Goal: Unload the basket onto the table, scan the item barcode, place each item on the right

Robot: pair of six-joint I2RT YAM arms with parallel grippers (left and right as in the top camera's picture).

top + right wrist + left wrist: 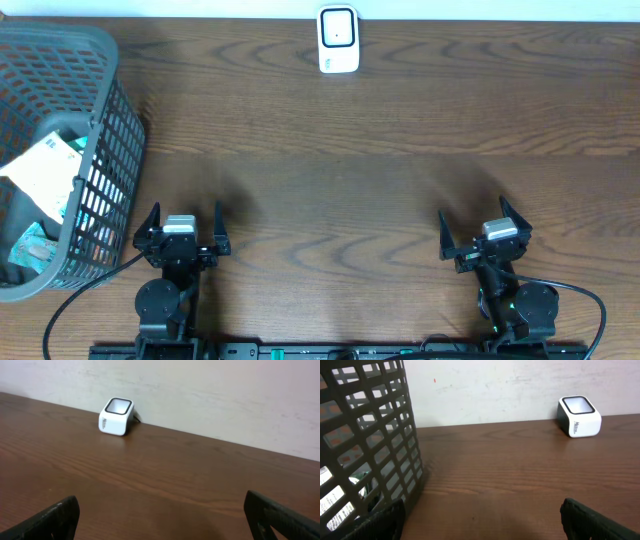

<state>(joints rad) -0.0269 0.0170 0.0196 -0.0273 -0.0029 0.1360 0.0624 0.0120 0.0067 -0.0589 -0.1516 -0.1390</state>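
Two arms sit folded at the 6 o'clock edge of a dark wooden tabletop [330,150], both facing 12 o'clock. The left tool [185,218] and right tool [476,220] are spread wide and hold nothing. A grey mesh basket [110,130] stands just beside the left tool, at its 10 o'clock, holding a white package [45,170] and a teal packet [30,245]. The white barcode scanner [339,40] stands at the 12 o'clock edge, well apart from both.

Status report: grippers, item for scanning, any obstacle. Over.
Left gripper, right gripper: open, empty. White and teal packets inside grey plastic mesh basket. White box-shaped scanner at far edge; no obstacle seen.
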